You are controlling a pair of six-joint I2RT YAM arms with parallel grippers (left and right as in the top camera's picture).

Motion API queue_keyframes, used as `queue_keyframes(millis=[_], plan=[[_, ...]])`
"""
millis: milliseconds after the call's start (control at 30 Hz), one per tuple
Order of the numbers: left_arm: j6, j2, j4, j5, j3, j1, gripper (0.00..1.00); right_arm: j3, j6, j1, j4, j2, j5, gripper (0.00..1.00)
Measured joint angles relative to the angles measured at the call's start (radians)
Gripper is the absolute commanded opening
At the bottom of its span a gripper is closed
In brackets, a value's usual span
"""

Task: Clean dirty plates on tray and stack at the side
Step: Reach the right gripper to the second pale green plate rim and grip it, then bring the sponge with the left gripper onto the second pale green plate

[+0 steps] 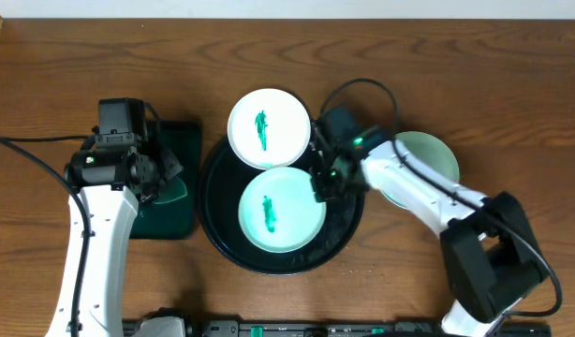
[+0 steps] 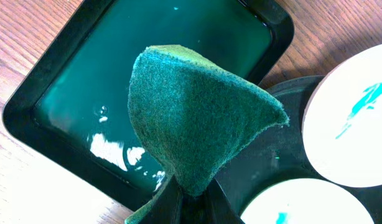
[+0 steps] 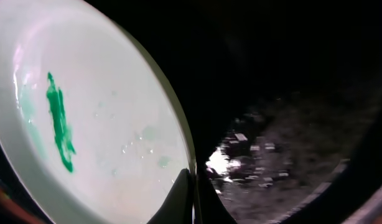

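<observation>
The black round tray [image 1: 224,245] holds two white plates with green smears: a far plate [image 1: 269,128] and a near plate [image 1: 282,210]. A third plate [image 1: 426,159], without a smear, lies on the table to the right, partly under my right arm. My right gripper [image 1: 322,183] is shut and empty by the right rim of the near plate [image 3: 97,118]; the tray floor [image 3: 290,130] shows beside it. My left gripper [image 1: 161,171] is shut on a green scouring pad [image 2: 197,118] and holds it above the rectangular dark-green tray [image 2: 116,81] of water.
The rectangular dark-green tray [image 1: 168,223] sits just left of the black tray, their rims nearly touching. In the left wrist view the far plate [image 2: 356,118] and near plate [image 2: 303,202] show at right. A cable runs over the right arm.
</observation>
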Motion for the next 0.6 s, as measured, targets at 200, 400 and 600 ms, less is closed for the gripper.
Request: queue_keyframes(millis=[200,400,600], plan=[[0.001,0.000,-0.016,0.003,-0.001,-0.039,0.07,0.000,0.040,0.036,0.014,0.000,0.032,0.27],[0.026,0.006,-0.031,0.054,-0.001,-0.183,0.07,0.000,-0.030,0.000,0.047,0.010,-0.015,0.26],[0.026,0.078,-0.034,0.072,-0.002,-0.256,0.07,0.000,-0.037,0.001,0.051,0.080,-0.068,0.26]])
